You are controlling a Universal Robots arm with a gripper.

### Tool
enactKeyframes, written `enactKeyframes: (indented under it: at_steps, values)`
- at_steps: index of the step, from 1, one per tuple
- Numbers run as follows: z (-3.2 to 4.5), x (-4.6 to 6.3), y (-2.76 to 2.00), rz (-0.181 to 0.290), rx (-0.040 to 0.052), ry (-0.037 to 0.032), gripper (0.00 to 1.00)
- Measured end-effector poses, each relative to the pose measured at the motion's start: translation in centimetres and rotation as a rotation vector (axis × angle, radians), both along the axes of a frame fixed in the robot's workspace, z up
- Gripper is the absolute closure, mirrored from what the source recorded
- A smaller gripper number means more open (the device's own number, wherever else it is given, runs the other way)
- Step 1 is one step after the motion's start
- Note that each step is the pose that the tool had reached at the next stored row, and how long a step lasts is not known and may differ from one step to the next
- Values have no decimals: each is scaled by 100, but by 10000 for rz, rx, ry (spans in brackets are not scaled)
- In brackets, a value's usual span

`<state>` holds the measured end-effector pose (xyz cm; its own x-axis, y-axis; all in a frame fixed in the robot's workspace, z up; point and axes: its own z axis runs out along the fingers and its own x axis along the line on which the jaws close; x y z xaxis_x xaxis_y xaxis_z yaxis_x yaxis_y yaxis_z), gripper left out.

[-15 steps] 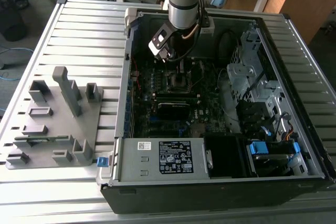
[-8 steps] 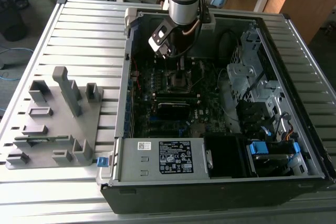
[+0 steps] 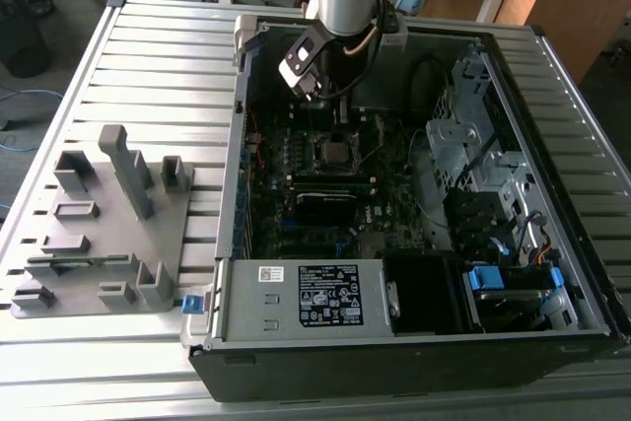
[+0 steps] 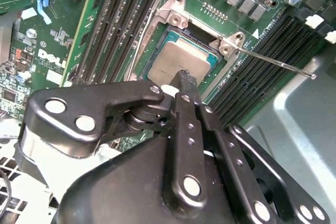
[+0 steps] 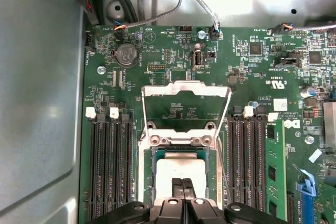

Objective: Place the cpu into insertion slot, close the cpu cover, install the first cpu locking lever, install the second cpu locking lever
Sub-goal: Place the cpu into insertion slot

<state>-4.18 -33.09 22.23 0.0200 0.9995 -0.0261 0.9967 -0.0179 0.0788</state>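
Gripper point(image 5: 184, 183) fingers pressed together, nothing visibly held, tips directly over cpu point(image 5: 181, 169); contact unclear. cpu lies flat in socket on motherboard point(image 5: 262, 72), inside open case. cpu cover point(image 5: 186, 86) stands raised just beyond cpu from gripper, not yet closed. Locking lever point(image 4: 273, 62) juts out unlatched.

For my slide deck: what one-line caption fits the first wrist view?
Shut gripper over the cpu seated on the motherboard, cpu cover hinged open.

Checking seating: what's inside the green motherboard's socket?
The square silver-grey cpu lies inside, partly hidden by the black gripper; the silvery cpu cover stands open. Whatever lies underneath is covered.
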Motion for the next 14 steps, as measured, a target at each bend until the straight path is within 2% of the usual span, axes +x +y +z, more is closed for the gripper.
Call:
enactKeyframes:
  at_steps: [2,3,4,5,10,14]
  values:
    - [2,0,0,2,-4,16,90]
    - [1,2,-1,2,-3,92,90]
    - [-2,4,-2,1,-3,220,90]
    - [-3,4,-2,0,-5,274,90]
    - [-4,5,-3,0,-2,278,90]
    - [-15,13,-31,0,-4,279,90]
